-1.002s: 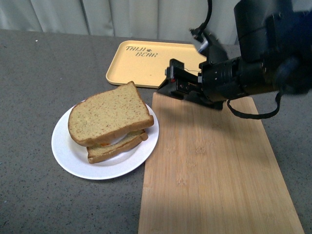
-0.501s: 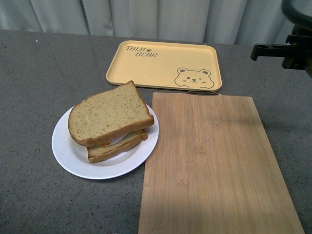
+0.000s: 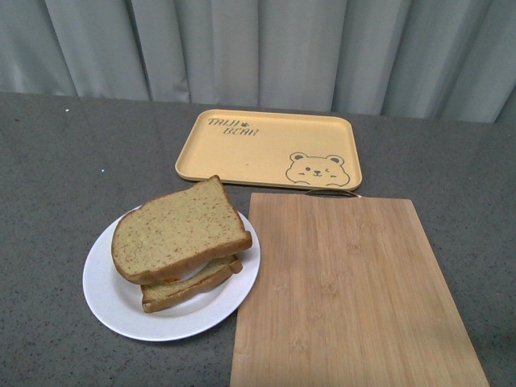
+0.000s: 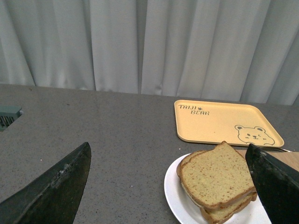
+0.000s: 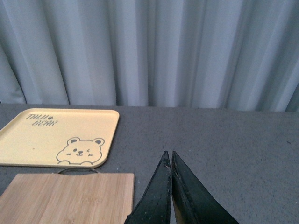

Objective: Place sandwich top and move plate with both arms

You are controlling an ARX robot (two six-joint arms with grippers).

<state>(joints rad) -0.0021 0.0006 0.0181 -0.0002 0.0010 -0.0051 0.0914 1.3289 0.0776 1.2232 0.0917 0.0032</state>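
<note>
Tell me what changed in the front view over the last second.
The right arm, over the far end of the cutting board a second ago, withdrew rightward out of the front view; the right gripper is shut, empty. Nothing was grasped or released. The sandwich top stays stacked on the plate beside the board; the whole scene only sits lower in frame.

two bread slices are lying stacked: one sandwich top (image 3: 177,230) and one lower slice (image 3: 187,288) under it. one white plate (image 3: 113,305) is carrying them. one yellow tray (image 3: 254,149) is showing one bear drawing (image 3: 316,169). one wooden board (image 3: 347,298) is lying alongside. two grippers are appearing in the wrist views, one left gripper (image 4: 167,147) and one right gripper (image 5: 168,154), each showing two black fingers (image 4: 56,186).
</note>
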